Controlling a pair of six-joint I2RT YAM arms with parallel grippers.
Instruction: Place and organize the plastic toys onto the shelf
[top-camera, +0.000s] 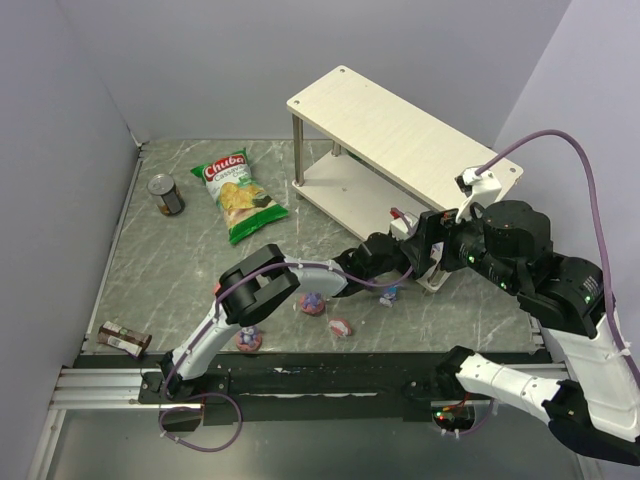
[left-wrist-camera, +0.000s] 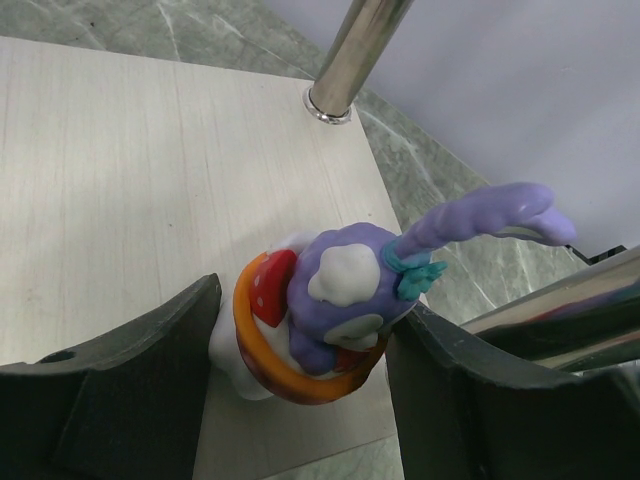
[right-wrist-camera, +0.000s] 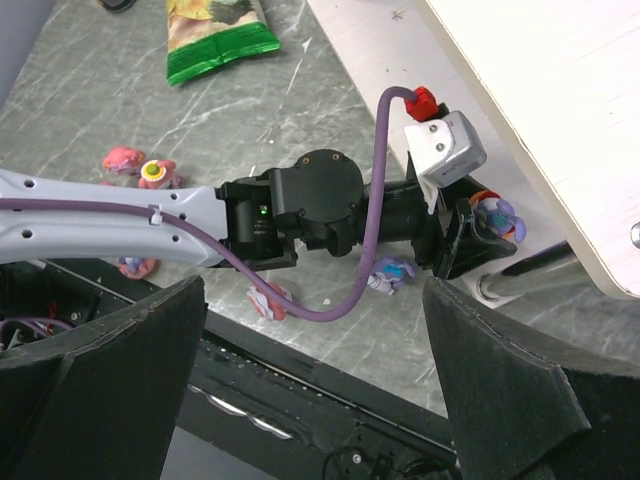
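Note:
My left gripper (left-wrist-camera: 300, 370) is shut on a purple bunny-eared toy (left-wrist-camera: 345, 290) with an orange base, right over the near corner of the shelf's lower board (left-wrist-camera: 120, 180). In the right wrist view the same toy (right-wrist-camera: 493, 214) sits at the left arm's tip beside a shelf post. My right gripper (right-wrist-camera: 315, 380) is open and empty, hovering above the left arm. Several toys lie loose on the table: a purple one (top-camera: 392, 294), another purple one (top-camera: 313, 303), a pink-red one (top-camera: 340, 326) and one near the front edge (top-camera: 248, 339). The shelf's top board (top-camera: 400, 125) is bare.
A green chip bag (top-camera: 238, 195) and a dark can (top-camera: 166, 194) lie at the back left. A small brown container (top-camera: 124, 339) lies at the front left edge. A shiny metal post (left-wrist-camera: 350, 50) rises just beyond the held toy. Walls close in the sides.

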